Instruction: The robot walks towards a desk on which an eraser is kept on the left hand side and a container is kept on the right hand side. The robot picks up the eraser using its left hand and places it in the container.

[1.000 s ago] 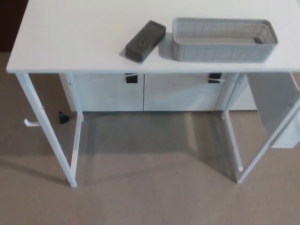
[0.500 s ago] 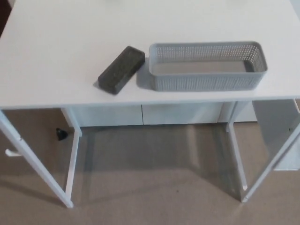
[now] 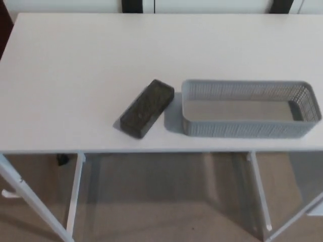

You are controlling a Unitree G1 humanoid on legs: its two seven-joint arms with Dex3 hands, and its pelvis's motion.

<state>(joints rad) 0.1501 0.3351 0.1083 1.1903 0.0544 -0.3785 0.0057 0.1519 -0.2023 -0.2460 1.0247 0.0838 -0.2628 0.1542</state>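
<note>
Dark eraser [image 3: 147, 108] on white desk [image 3: 75, 65], grey container [image 3: 250, 109] beside (empty)

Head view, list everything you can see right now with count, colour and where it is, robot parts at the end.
eraser: one, dark grey block, on the desk left of the container, lying at an angle, close to its left end; contact cannot be told.
container: one, grey perforated basket, on the right part of the desk near the front edge, empty.
desk: one, white top with white legs, filling most of the view.
floor: beige carpet, seen under the desk.
small black object: one, on the floor under the desk's left side, too small to identify.
robot hand: left and right both not in view.
</note>
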